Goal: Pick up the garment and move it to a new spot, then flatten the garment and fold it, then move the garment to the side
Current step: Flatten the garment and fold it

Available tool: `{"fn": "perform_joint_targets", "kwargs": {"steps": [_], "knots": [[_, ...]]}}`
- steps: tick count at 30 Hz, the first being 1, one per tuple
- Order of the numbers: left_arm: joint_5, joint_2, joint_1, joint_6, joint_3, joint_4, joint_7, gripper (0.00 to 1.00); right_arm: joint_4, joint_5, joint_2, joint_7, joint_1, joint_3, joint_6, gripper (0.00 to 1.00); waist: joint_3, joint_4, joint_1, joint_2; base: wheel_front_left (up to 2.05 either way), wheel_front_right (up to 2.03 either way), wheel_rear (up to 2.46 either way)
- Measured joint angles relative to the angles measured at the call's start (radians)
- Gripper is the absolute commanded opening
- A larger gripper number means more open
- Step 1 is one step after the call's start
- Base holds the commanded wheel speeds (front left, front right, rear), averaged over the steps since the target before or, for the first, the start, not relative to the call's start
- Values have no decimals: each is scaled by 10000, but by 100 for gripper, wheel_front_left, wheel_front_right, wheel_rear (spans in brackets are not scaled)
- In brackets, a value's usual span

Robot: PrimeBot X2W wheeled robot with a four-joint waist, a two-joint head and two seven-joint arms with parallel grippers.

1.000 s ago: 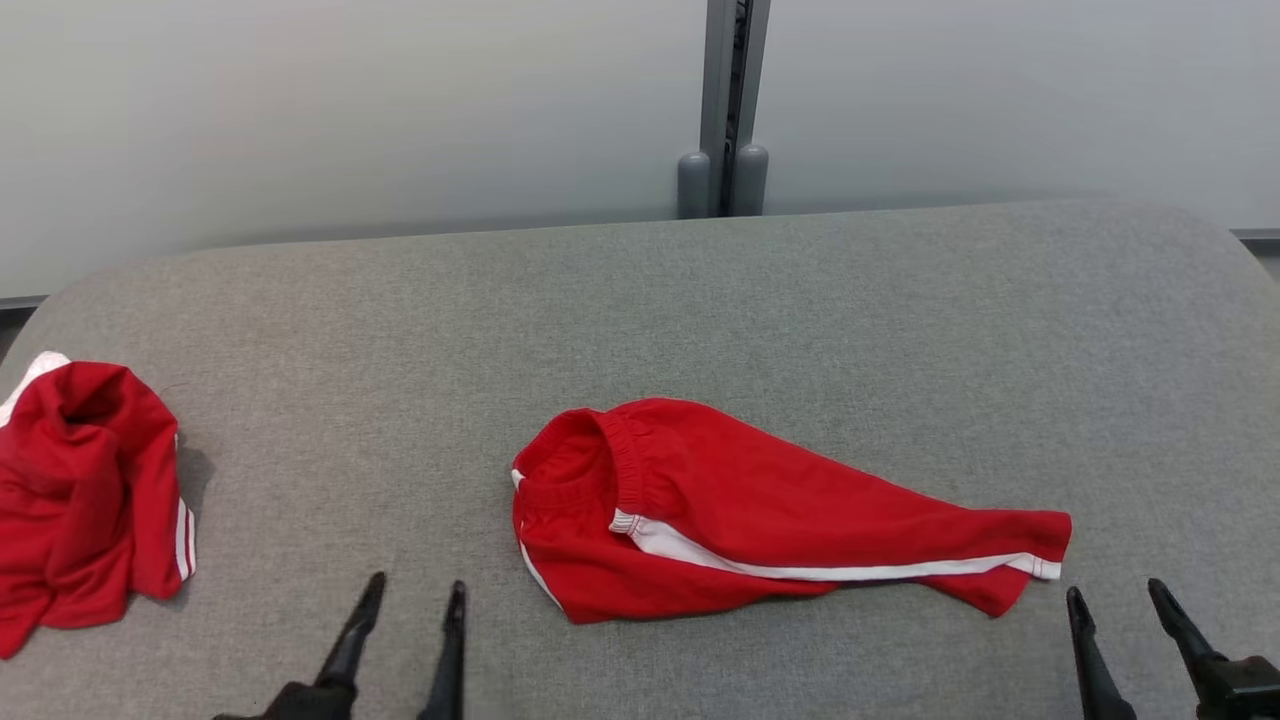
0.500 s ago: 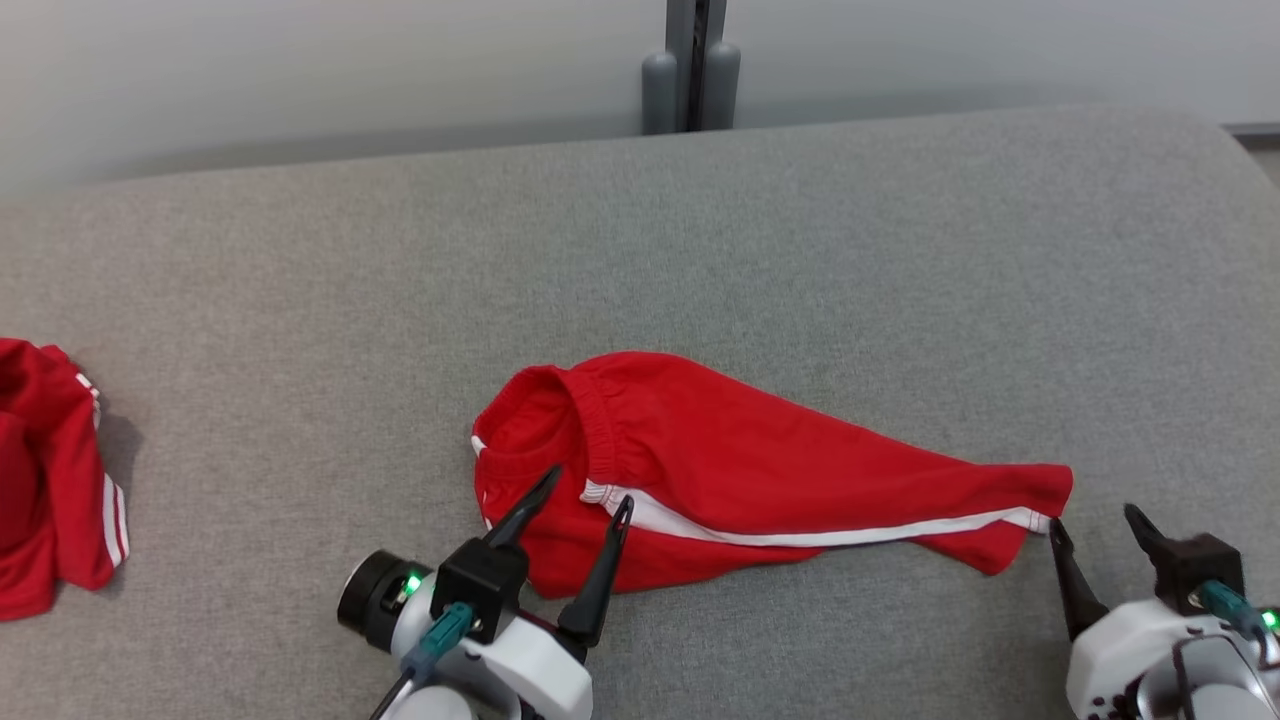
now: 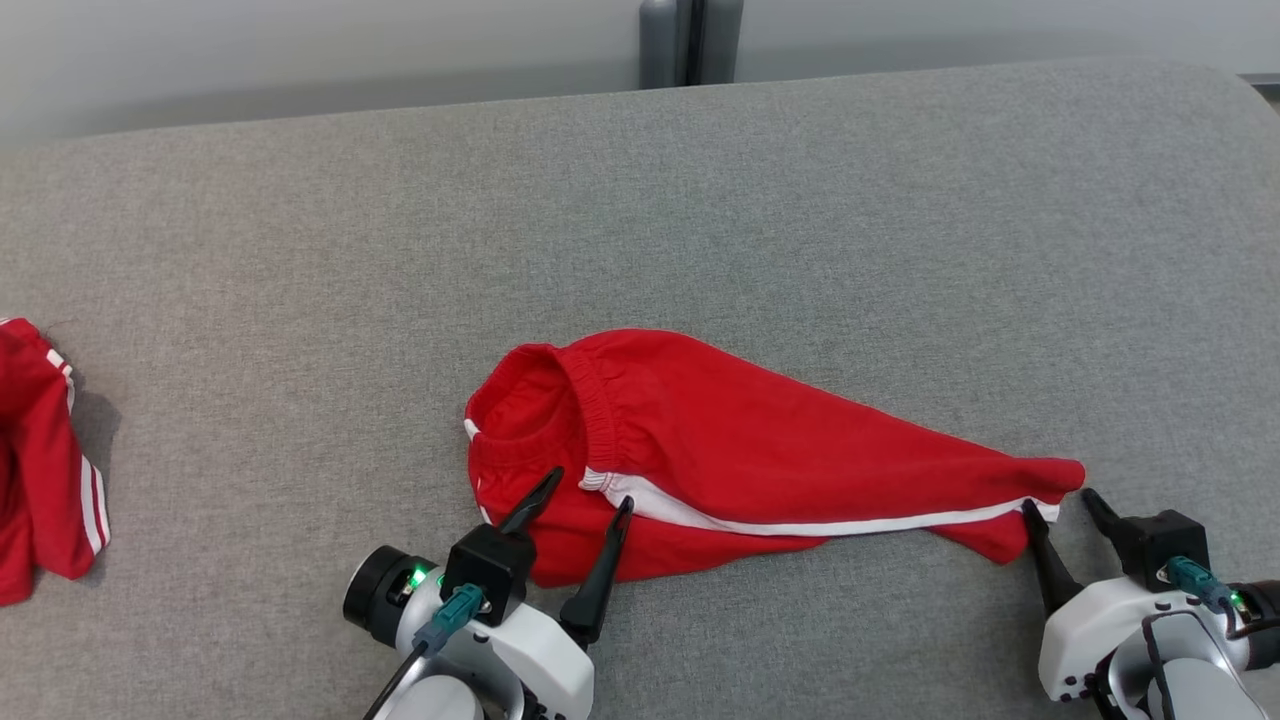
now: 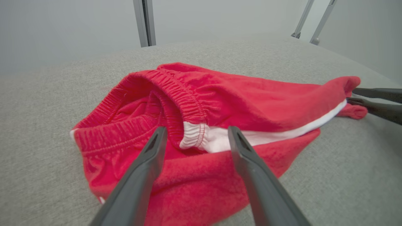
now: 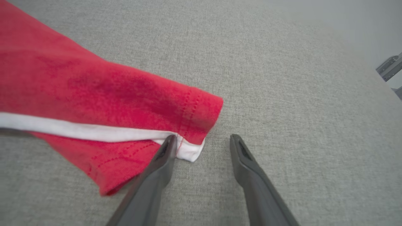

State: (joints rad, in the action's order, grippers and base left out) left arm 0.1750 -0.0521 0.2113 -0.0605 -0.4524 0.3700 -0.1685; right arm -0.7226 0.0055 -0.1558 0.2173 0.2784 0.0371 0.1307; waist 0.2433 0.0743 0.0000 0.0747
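Observation:
The garment point(image 3: 740, 450) is a pair of red shorts with a white side stripe, lying crumpled on the grey surface point(image 3: 700, 200), waistband to the left and leg hem to the right. My left gripper point(image 3: 578, 488) is open over the near waistband corner, and in the left wrist view the left gripper point(image 4: 195, 134) straddles the white stripe end of the garment point(image 4: 220, 94). My right gripper point(image 3: 1058, 502) is open at the leg hem. In the right wrist view the right gripper point(image 5: 201, 141) has one fingertip at the garment's point(image 5: 94, 91) white hem corner, the other over bare cloth surface.
A second red garment with white stripes point(image 3: 40, 470) lies bunched at the far left edge. A grey post point(image 3: 690, 40) rises behind the padded surface against a pale wall. The surface's rounded right edge point(image 5: 370, 78) falls off beyond the hem.
The head camera has tilted down. Both grippers have moved forward to the shorts: the left now over the waistband corner, the right up against the leg hem.

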Motion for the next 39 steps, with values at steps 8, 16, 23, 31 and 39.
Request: {"fn": "perform_joint_targets", "kwargs": {"steps": [8, 16, 23, 31, 39], "knots": [[140, -107, -21, -81, -77, 140, 165, 100, -102, 675, -84, 63, 58, 596, 0, 49, 38, 26, 0, 1, 0, 0, 0], [226, -136, 230, -146, -199, 157, 186, 100, -98, 1206, -284, 17, 205, 1072, 2, 43, 208, 155, 0, 2, 0, 0, 0], [318, -169, 582, -228, -313, 497, 359, 11, -128, 1463, -343, 21, 336, 1344, 2, 30, 314, 242, 0, 2, 0, 0, 0], [477, -238, 635, -322, -435, 692, 359, 0, -234, 1808, -351, 88, 433, 1572, 13, 8, 351, 354, 0, 2, 0, 0, 0], [663, -272, 633, -316, -410, 650, 209, 0, -44, 2454, -403, 77, 255, 1651, 17, 0, 205, 441, 0, 2, 0, 0, 0]]}}
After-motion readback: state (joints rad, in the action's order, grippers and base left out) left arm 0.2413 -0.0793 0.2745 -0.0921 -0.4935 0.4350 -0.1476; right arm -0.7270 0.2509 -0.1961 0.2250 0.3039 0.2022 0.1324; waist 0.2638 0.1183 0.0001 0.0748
